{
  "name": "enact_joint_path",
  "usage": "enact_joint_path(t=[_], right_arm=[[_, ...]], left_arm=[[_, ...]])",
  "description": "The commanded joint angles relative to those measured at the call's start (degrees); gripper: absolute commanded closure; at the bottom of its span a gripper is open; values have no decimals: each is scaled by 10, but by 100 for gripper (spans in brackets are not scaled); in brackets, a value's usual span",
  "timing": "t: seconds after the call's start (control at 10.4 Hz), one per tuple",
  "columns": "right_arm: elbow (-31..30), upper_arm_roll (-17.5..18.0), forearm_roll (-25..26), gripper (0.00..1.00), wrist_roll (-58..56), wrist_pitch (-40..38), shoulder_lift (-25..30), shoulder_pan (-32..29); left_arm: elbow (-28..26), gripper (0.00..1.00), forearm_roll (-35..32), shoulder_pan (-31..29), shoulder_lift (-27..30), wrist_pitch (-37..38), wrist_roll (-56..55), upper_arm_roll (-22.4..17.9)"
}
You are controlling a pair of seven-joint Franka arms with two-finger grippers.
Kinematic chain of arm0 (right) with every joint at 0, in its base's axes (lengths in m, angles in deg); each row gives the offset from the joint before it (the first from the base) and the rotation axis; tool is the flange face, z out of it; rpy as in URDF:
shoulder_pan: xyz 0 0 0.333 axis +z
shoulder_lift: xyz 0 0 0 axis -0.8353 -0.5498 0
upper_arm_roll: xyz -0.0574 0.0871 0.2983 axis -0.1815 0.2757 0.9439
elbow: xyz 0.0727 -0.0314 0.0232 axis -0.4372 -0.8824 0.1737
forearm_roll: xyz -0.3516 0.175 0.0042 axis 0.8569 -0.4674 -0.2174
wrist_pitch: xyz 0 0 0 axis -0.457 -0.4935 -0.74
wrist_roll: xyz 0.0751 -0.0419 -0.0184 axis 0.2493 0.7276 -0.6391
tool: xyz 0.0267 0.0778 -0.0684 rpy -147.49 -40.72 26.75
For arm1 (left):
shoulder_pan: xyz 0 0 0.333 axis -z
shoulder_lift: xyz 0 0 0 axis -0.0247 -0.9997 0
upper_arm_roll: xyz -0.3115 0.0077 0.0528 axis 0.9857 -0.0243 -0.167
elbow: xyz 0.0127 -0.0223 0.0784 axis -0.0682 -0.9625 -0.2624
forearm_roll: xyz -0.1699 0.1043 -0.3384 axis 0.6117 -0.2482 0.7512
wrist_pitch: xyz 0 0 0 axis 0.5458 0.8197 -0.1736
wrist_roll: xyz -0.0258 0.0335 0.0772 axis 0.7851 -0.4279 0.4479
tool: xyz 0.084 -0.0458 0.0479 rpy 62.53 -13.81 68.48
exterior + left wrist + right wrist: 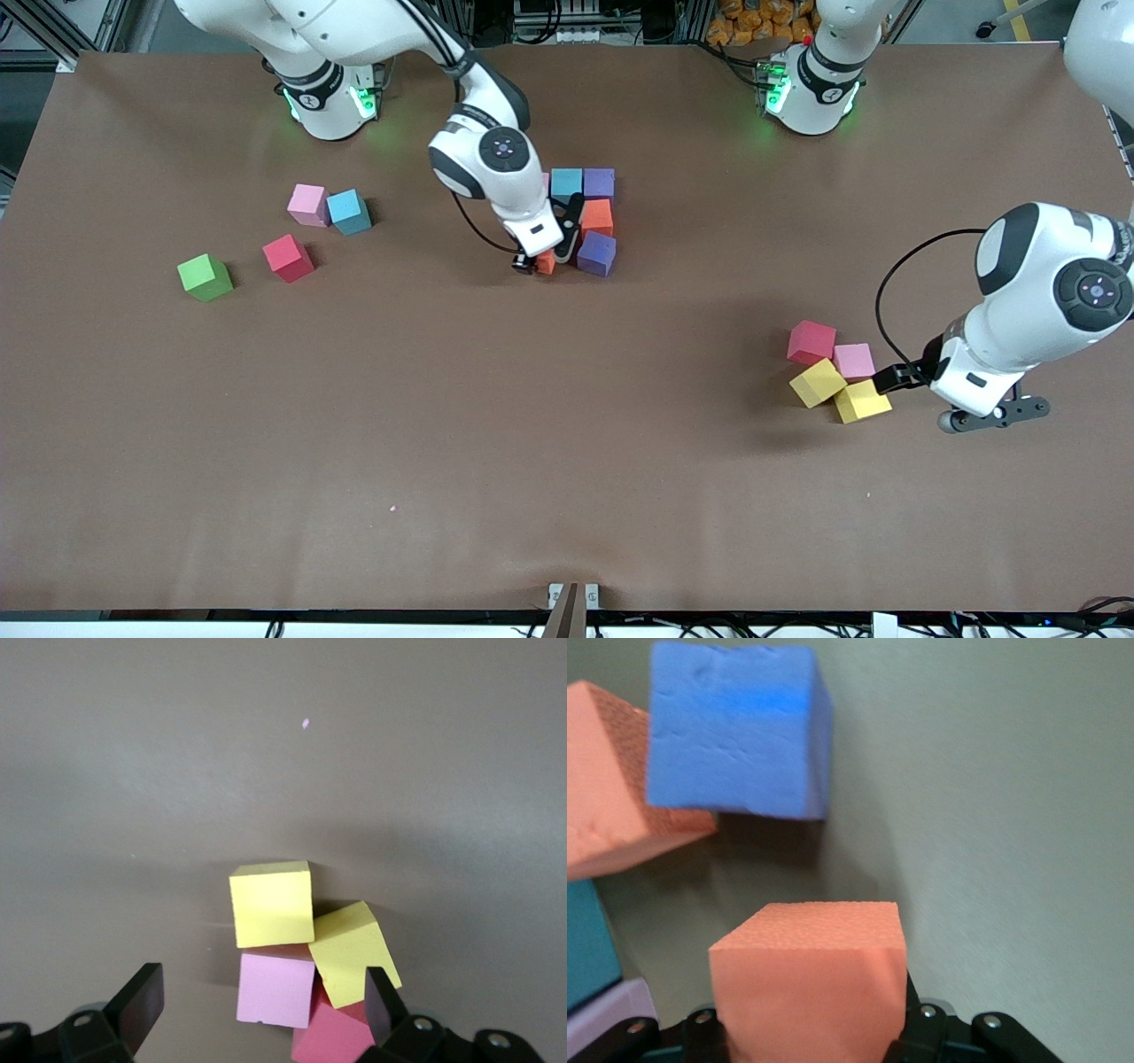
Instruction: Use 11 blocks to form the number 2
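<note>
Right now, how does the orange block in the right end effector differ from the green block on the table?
The orange block is clamped in the right end effector, beside the purple block of the started figure; the green block lies free, alone, toward the right arm's end of the table. Orange is partly hidden by the end effector in the front view; green shows fully. Both are plain foam cubes that look the same size.

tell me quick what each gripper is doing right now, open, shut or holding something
Left gripper: open, holding nothing, over the pink block in the yellow, pink and red cluster.
Right gripper: shut on an orange block, beside the purple block.
</note>
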Motion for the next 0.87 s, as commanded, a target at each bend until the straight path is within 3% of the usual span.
enact_joint_path(t=[0.0,0.39,0.77], right_arm=[[33,-22,12,69,16,-9,-28,39],[48,-36,13,69,27,-9,-40,60],[58,-46,15,69,25,-8,-53,74]], left_arm=[[3,0,9,12,-18,5,-23,4],[4,0,0,27,-45,0,-32,1],[9,0,-39,81,-56,-6,-31,-71]])
